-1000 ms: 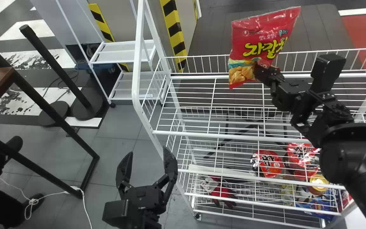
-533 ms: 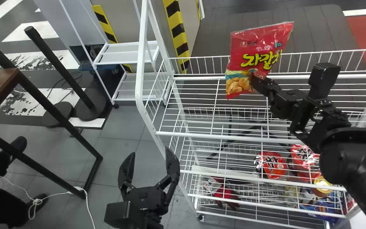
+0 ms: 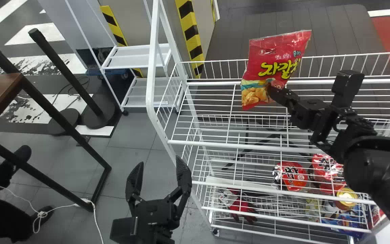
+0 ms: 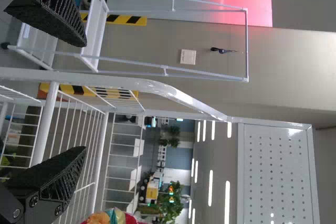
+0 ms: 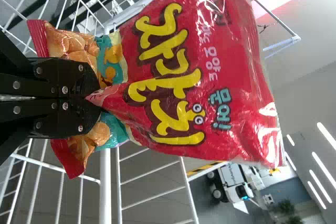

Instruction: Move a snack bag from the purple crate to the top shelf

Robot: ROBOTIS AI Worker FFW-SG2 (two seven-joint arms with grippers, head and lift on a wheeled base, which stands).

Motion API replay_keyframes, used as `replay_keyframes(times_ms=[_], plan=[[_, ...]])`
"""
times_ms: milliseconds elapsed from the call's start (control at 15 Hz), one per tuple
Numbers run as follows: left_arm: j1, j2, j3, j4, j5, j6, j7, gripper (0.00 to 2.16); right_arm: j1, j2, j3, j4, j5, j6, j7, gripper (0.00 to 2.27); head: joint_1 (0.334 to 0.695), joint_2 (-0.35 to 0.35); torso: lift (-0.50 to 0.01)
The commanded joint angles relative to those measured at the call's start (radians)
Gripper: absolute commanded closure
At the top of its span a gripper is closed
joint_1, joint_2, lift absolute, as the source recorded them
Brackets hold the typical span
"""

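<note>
Snack bag hangs over the top shelf, pinched by its lower part

The right gripper point(image 3: 270, 92) is clamped on the snack bag point(image 3: 274, 64), holding it above the wire top shelf point(image 3: 229, 145). The bag stands roughly upright but tilted, its wide upper part free. The left gripper point(image 3: 160, 162) waits to the left of the rack's front, its fingers spread and nothing between them.

The bag looks light and puffed, soft in the middle, with thin glossy film that may slide if the grip loosens. In the right wrist view, the film gathers into a fold between the fingers point(image 5: 79, 80), around the pictured snacks and just below the big yellow letters. That fold seems a fair place to hold, though so low a hold could let the top flop over. The snacks inside are probably brittle, so a harder squeeze would gain little and might crush them.

Next, I judge, comes a gentle lowering until the bottom seam meets the wires, then a slow release, watching that the bag does not topple over the rear rail point(image 3: 222, 82)
</note>
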Motion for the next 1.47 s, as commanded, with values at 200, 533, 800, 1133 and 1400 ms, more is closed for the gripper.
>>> replay_keyframes(times_ms=[200,533,800,1133,1400], plan=[[0.000,-0.002,0.000,0.003,-0.001,-0.009,0.002,0.12,-0.009,0.002,0.014,0.025,-0.015,0.010,0.013,1.33,0.695,0.284,0.001],[0.000,-0.003,0.000,0.004,0.000,-0.015,0.002,0.12,-0.014,0.002,0.017,0.025,-0.016,0.022,0.013,0.63,0.695,0.290,0.001],[0.000,-0.003,0.000,0.004,-0.001,-0.015,0.002,0.12,-0.020,0.002,0.018,0.027,-0.027,0.034,0.014,0.63,0.695,0.292,0.001],[0.000,-0.005,0.000,0.004,-0.001,-0.018,0.002,0.12,-0.020,0.002,0.018,0.027,-0.031,0.034,0.019,0.62,0.695,0.292,0.001],[0.000,-0.003,0.000,0.006,-0.001,-0.021,0.006,0.12,0.005,0.002,0.012,-0.001,-0.028,0.037,0.022,0.17,0.695,0.295,0.001]])
